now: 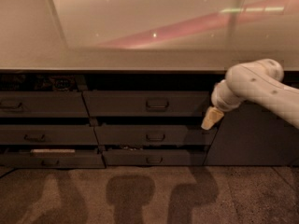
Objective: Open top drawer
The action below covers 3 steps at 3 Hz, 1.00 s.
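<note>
Currently our gripper (212,118) hangs by the lower right corner of the top drawer (121,104), well to the right of its handle (157,104); it is wide open; the drawer sits under the counter (140,59), not yet pulled; we judge the arm is held low to reach that handle.

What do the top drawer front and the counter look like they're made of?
Top drawer: dark grey, matte flat front, likely painted metal or laminate; no grain shows. Counter: pale and glossy, mirroring lights, perhaps polished stone or laminate. The gripper, tan-tipped, hangs by the drawer's right end.
</note>
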Each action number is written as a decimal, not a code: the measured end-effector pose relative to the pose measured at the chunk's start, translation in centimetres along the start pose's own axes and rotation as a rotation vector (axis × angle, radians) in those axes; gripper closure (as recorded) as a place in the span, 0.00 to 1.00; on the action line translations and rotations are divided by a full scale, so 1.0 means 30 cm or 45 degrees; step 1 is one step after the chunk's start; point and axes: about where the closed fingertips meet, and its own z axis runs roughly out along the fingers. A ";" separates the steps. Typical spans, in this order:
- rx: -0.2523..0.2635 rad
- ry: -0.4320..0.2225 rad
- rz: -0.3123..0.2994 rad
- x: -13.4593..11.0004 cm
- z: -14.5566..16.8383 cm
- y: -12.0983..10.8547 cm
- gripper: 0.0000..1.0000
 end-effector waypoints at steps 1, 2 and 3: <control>0.005 0.085 0.003 -0.002 0.065 -0.095 0.00; 0.005 0.085 0.003 -0.002 0.065 -0.095 0.00; 0.011 0.134 -0.040 -0.033 0.098 -0.079 0.00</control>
